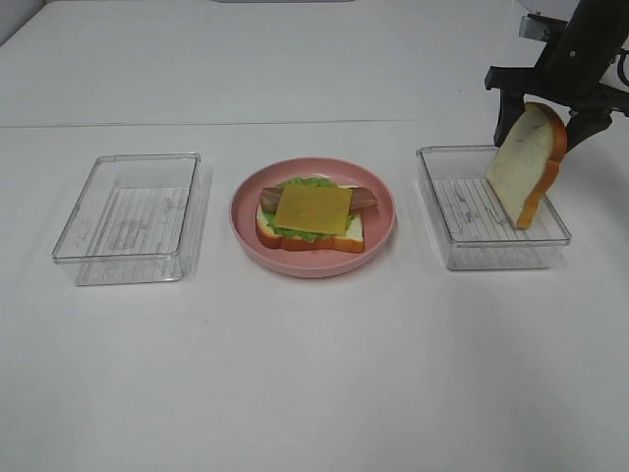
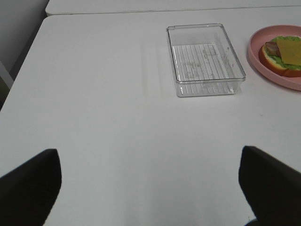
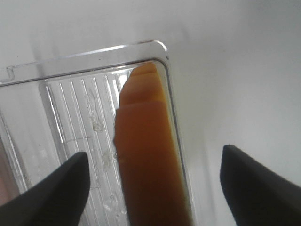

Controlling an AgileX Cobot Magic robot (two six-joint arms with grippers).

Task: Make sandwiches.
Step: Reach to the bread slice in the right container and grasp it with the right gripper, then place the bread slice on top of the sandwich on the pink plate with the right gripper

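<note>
- Two clear trays sit on your white table [image 1: 314,393], one on the left [image 1: 128,218] and one on the right [image 1: 491,208], with a pink plate [image 1: 313,216] between them.
- On the plate you have an open sandwich [image 1: 310,213]: a bread slice at the bottom, green lettuce [image 1: 305,184] on it, a brown bacon strip [image 1: 366,200] across that, and a square of yellow cheese [image 1: 313,208] on top.
- Your right gripper [image 1: 550,108] is above the far right corner of the right tray, and a second bread slice [image 1: 527,163] is beneath it, standing on edge and tilted, its lower end inside the tray.
- From the right wrist view you see the orange-brown crust of that slice [image 3: 146,155] between the two dark fingers [image 3: 56,188], which look spread wider than the slice; you cannot tell whether they are actually gripping it.
- Your left gripper [image 2: 150,188] is over bare table, well apart from the left tray [image 2: 205,59]; its fingers [image 2: 28,188] are spread wide with nothing between them.
- Neither tray holds anything other than the standing slice.
</note>
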